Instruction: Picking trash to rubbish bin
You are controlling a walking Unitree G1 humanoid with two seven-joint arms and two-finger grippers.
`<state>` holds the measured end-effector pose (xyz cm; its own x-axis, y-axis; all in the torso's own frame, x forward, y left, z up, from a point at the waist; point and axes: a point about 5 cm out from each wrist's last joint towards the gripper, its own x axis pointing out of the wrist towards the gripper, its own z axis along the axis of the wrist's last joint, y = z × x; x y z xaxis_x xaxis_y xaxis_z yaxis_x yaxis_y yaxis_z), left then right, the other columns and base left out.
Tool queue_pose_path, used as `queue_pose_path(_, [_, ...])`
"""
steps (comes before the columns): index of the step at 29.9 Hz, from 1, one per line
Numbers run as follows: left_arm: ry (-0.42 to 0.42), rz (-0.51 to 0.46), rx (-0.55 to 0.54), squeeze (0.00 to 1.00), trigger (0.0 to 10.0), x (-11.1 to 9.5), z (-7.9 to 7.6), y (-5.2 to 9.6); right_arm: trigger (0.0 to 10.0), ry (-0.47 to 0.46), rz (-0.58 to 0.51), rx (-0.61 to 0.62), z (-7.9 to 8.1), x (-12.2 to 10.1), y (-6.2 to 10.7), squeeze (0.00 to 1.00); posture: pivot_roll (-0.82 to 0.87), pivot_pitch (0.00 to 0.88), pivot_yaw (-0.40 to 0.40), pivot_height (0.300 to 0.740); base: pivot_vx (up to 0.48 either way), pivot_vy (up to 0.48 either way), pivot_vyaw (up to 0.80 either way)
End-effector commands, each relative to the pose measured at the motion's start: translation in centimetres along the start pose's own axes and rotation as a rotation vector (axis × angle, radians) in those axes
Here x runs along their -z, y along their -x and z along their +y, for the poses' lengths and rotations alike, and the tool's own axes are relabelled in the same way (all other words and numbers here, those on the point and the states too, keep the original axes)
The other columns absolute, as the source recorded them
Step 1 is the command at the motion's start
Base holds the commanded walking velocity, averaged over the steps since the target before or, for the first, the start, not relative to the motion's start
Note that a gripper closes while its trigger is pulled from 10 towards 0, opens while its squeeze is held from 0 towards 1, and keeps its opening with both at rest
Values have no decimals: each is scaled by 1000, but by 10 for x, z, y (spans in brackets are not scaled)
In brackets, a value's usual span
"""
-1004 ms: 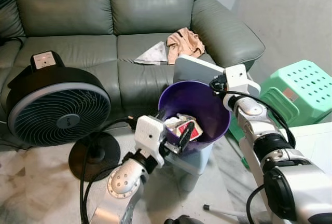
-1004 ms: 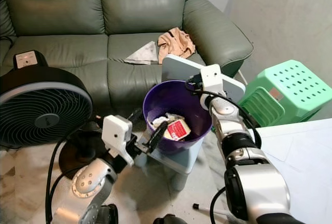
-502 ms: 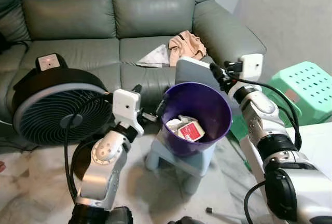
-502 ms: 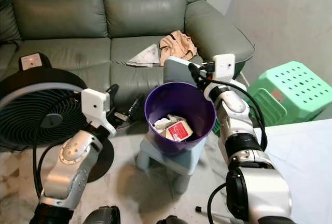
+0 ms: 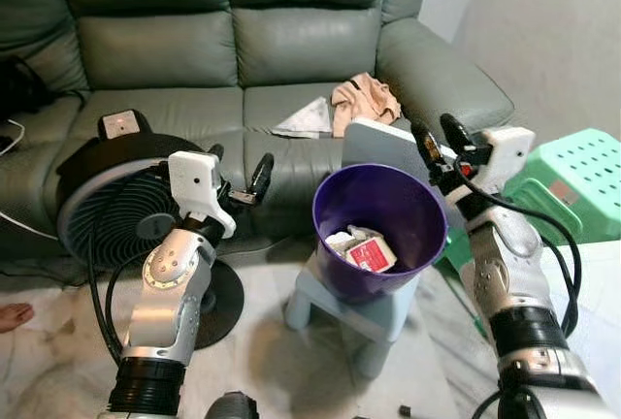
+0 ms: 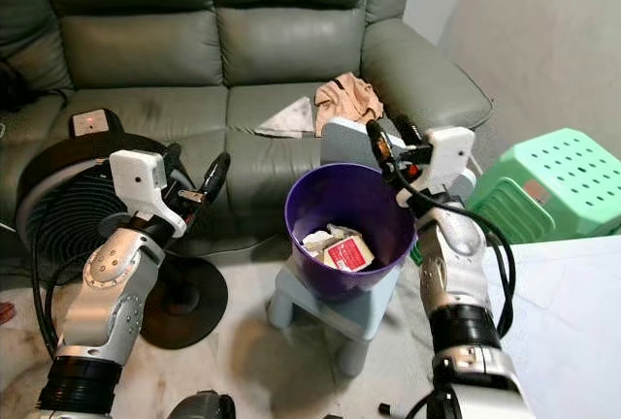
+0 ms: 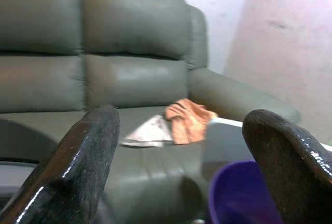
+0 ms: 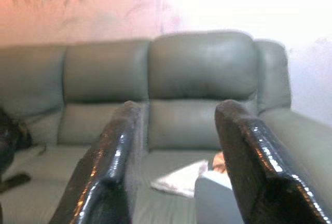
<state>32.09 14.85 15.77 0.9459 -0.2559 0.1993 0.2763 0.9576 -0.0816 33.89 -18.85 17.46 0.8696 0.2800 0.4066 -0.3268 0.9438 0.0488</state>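
Note:
A purple bin (image 5: 390,208) stands on a pale blue stool (image 5: 335,305) in front of the sofa. Inside it lie a red and white carton (image 5: 372,255) and crumpled white scraps. My left gripper (image 5: 240,165) is raised left of the bin, in front of the fan, open and empty. At the bin's far right rim, a little above it, my right gripper (image 5: 438,139) is open and empty too. On the sofa seat lie a white paper piece (image 5: 306,120) and a peach cloth (image 5: 364,99); the left wrist view has the paper (image 7: 148,130) and cloth (image 7: 188,117) between its fingers.
A black floor fan (image 5: 112,220) with its cable stands left of the bin. The pale blue stool's flat backrest rises behind the bin. A green plastic stool (image 5: 572,175) and a white surface (image 6: 572,322) are at the right. A person's foot (image 5: 12,317) is at the far left.
My left gripper has drawn back from the bin's near rim, leftward and upward. The right gripper has risen beside the far rim. The whole view has shifted.

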Motion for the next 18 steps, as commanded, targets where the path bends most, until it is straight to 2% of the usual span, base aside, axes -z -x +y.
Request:
queue_pose_path(1, [2,-22,-28,0,10000,-4,7,-2,10000,12,-51,35,-3,-12,3,0,48,5,-37,715,0,0,0])
queue_pose_path(11, [6,-28,-69,0,10000,-5,24,0,10000,8,-54,114,-3,-20,29,0,33,0,-20,715,0,0,0])
queue_pose_path(18, [12,-27,-80,0,10000,-3,25,-1,10000,25,-17,131,-1,-16,31,0,38,0,-21,715,0,0,0])
